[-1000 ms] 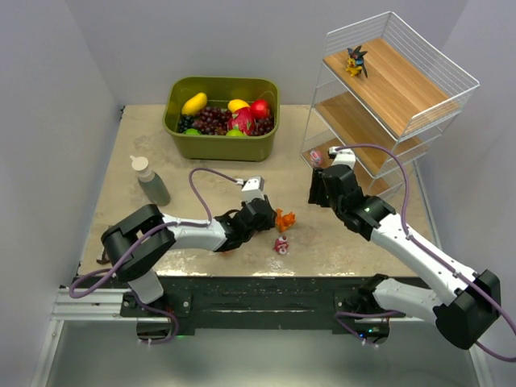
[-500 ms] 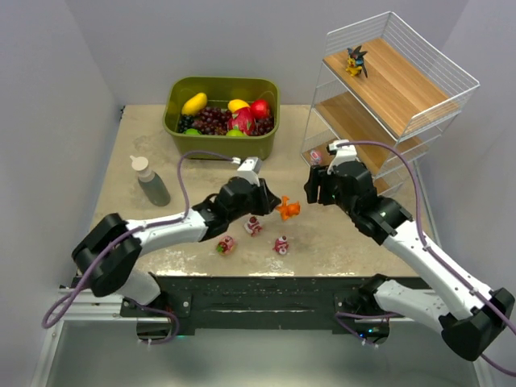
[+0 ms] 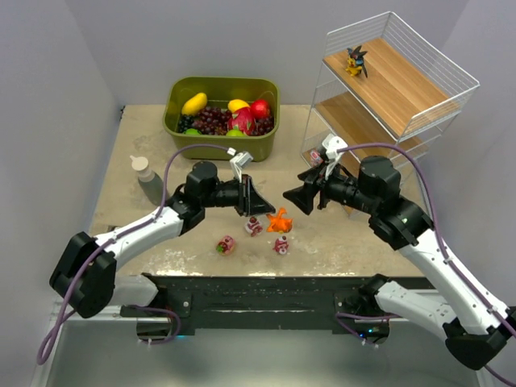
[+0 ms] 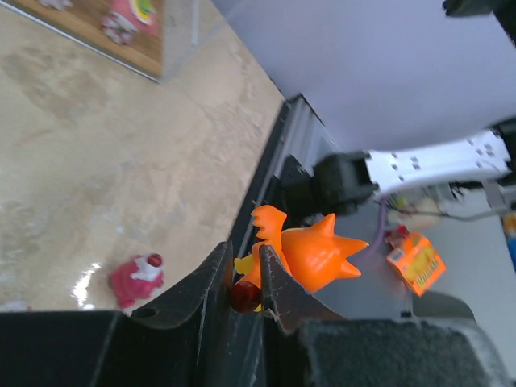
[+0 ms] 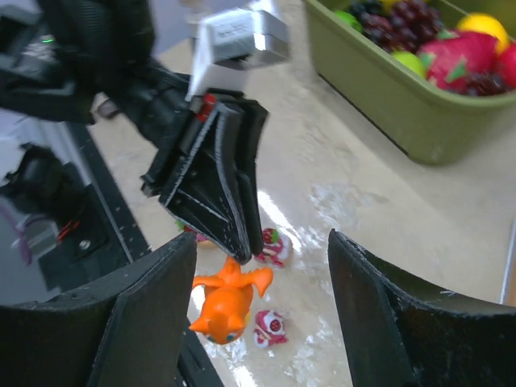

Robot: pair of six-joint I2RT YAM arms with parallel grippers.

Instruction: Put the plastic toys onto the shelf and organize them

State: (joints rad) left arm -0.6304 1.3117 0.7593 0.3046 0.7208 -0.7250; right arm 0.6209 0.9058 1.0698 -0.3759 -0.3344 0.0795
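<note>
- Two grippers face each other above the front middle of the table (image 3: 161,145), close but not touching.
- We see the left gripper (image 3: 268,211) closed tight on the orange creature (image 3: 280,221). In its wrist view both fingers (image 4: 201,286) pinch the toy at its lower part, and the body sticks out past the tips.
- The orange creature hangs in the air between both claws, apart from the shelf (image 3: 403,89).
- The right gripper (image 3: 292,196) stands wide open and holds nothing. In its own view we find the orange creature low in the gap between its fingers (image 5: 153,314), without contact.
- Three small red-and-white toys lie on the table below: the middle toy (image 3: 253,226) just beside the orange creature, the left toy (image 3: 226,244) apart from it, the front toy (image 3: 281,245) nearer to the table's edge.
- On the shelf a dark spiky creature (image 3: 355,61) stands on the top tier, and a pink toy (image 3: 316,156) sits at the lowest tier.
- We notice also the green bin (image 3: 222,145) with fruit at the back and a bottle (image 3: 150,179) at the left side.
</note>
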